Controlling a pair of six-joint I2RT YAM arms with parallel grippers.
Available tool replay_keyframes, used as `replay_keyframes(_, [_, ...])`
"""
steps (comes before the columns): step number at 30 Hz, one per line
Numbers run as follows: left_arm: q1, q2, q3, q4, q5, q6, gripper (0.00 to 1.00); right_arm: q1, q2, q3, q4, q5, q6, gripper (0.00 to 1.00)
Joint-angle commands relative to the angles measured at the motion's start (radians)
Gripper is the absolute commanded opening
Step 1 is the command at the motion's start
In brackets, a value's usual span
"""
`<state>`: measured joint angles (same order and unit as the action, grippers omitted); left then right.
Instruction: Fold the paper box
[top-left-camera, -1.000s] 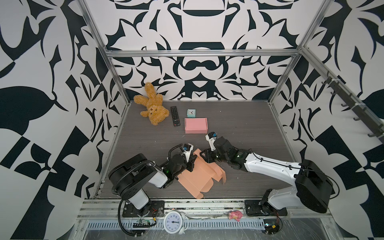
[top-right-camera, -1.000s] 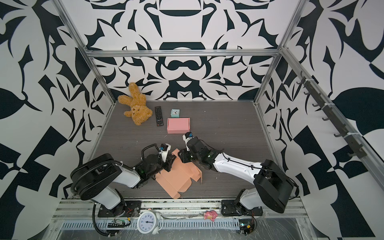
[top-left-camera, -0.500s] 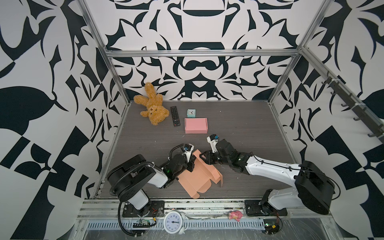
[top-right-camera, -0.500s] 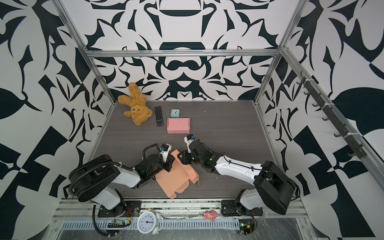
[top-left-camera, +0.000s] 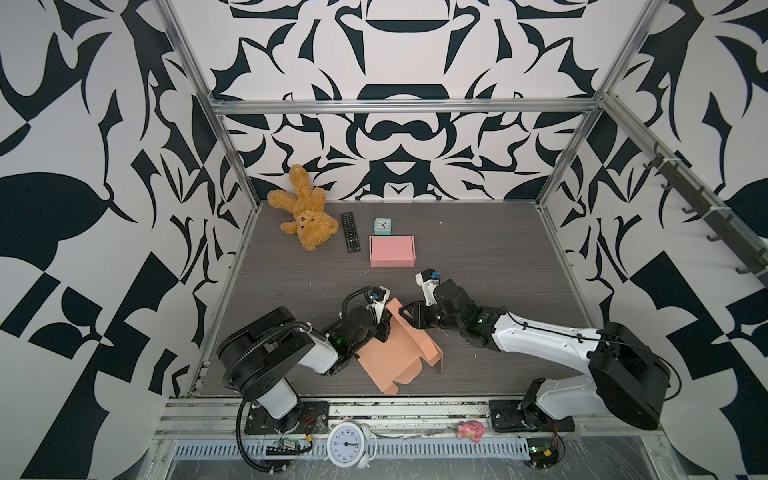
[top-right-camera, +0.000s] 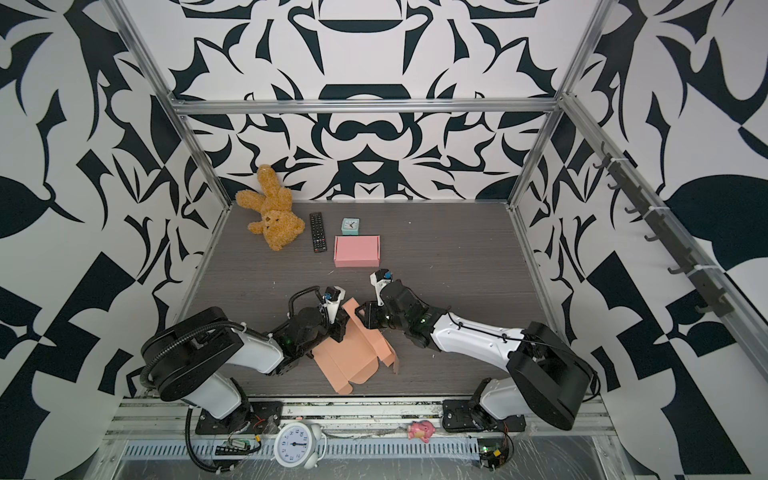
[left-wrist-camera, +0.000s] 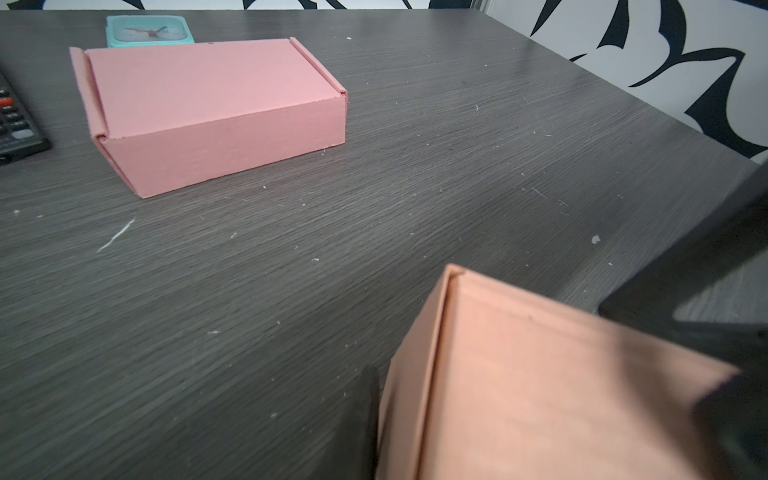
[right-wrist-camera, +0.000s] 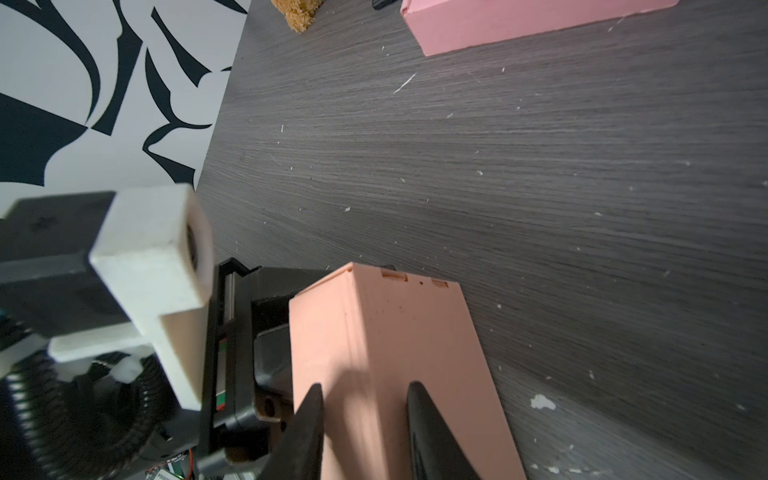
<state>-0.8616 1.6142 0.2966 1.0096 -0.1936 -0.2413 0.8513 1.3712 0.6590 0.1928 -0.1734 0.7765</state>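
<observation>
The paper box (top-left-camera: 395, 357), a salmon-coloured sheet only partly folded, is found toward 6 o'clock on the desk (top-left-camera: 490, 257), close to the front edge in both top views. Its half toward 6 o'clock is laid flat, while the edge running from 12 to 3 o'clock is raised. The left hand (top-left-camera: 383, 328) is set at the sheet's 11 o'clock edge and is clenched on a raised wall: in the left wrist view the cardboard is seen filling the space between the fingers (left-wrist-camera: 368, 415). The right hand (top-left-camera: 409, 311) is placed at 1 o'clock, its fingers (right-wrist-camera: 309, 419) held apart against an upright panel; whether that panel is pinched cannot be told. A closed pink box (top-left-camera: 392, 250) is seen at 12 o'clock from the sheet, well apart. A teal clock (top-left-camera: 382, 226) is set just behind it, a remote (top-left-camera: 350, 232) at its 9 o'clock, and a teddy bear (top-left-camera: 305, 212) toward the desk's 11 o'clock corner.
</observation>
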Motion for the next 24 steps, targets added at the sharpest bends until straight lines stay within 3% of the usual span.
replay_keyframes(1, [-0.008, 0.021, 0.025, 0.020, -0.024, -0.003, 0.21, 0.009, -0.024, -0.008, 0.025, -0.043, 0.020, 0.35])
replay_keyframes(13, [-0.025, 0.023, -0.003, 0.066, -0.038, -0.004, 0.26, 0.009, -0.064, -0.016, -0.024, 0.019, 0.008, 0.35])
replay_keyframes(24, [-0.024, -0.004, 0.015, 0.049, -0.008, 0.013, 0.18, 0.010, -0.057, -0.012, -0.026, 0.040, 0.013, 0.34])
